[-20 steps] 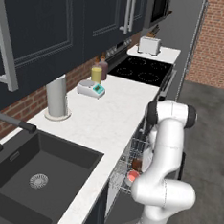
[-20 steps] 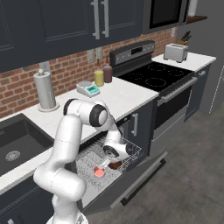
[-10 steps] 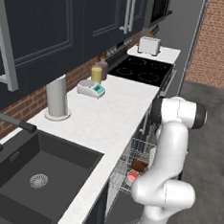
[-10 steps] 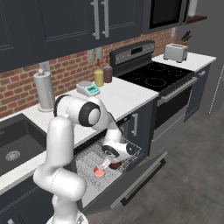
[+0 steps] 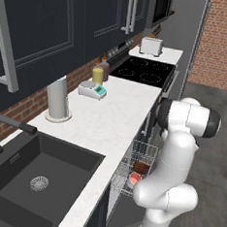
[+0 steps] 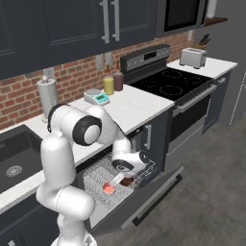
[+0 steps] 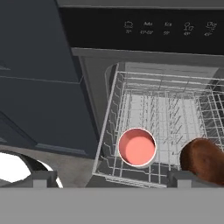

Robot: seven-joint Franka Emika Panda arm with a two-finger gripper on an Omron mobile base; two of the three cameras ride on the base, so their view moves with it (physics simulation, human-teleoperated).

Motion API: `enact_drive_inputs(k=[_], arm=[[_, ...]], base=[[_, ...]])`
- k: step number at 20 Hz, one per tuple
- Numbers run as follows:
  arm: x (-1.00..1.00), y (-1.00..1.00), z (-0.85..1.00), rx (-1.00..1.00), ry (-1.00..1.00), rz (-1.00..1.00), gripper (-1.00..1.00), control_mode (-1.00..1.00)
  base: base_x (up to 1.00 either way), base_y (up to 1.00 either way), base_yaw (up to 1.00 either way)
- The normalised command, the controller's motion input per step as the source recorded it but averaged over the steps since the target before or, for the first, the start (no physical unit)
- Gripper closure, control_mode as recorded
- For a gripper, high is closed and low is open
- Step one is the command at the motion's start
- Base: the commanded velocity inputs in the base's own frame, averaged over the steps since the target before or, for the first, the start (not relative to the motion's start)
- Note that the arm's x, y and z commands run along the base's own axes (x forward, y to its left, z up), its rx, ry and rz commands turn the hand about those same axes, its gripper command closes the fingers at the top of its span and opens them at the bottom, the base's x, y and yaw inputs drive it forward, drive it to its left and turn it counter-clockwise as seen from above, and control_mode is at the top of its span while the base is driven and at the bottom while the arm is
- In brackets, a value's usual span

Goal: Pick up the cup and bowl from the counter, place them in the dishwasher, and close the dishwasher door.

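Loading done by the look of it — small grey cup with red-pink top (image 7: pixel 137 147) upright in the silvery wire pull-out rack (image 7: pixel 162 105), round dark-brown bowl (image 7: pixel 204 160) just beside it, cut off at the hand view's edge. Both off the white speckled worktop (image 5: pixel 115 120). Two-finger tool (image 6: pixel 126 166) above the rack, jaws spread wide, nothing held. Door step now in hand: probably calls for backing clear of the rack, pushing it in, then getting under the flat dark drop-down door (image 6: pixel 153 194) and swinging it up. Rack only partly masked by the arm in the left base view; door's hinge edge hard to make out.
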Motion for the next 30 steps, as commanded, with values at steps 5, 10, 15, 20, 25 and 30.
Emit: enact_drive_inputs(k=[5, 10, 15, 20, 25, 30], arm=[[-0.23, -0.31, 0.00, -0.13, 0.06, 0.00, -1.00, -1.00], [-0.02, -0.14, -0.06, -0.14, 0.01, 0.00, -1.00, -1.00], [0.00, 0.00, -0.22, -0.12, 0.00, 0.00, -1.00, -1.00], [0.00, -0.06, -0.41, -0.13, 0.00, 0.00, -1.00, -1.00], [0.00, -0.18, -0.39, -0.12, 0.00, 0.00, -1.00, -1.00], [0.10, -0.11, -0.28, -0.09, 0.00, 0.00, -1.00, -1.00]], base=[[0.00, 0.00, 0.00], [0.00, 0.00, 0.00], [0.00, 0.00, 0.00], [0.00, 0.00, 0.00], [0.00, 0.00, 0.00], [0.00, 0.00, 0.00]])
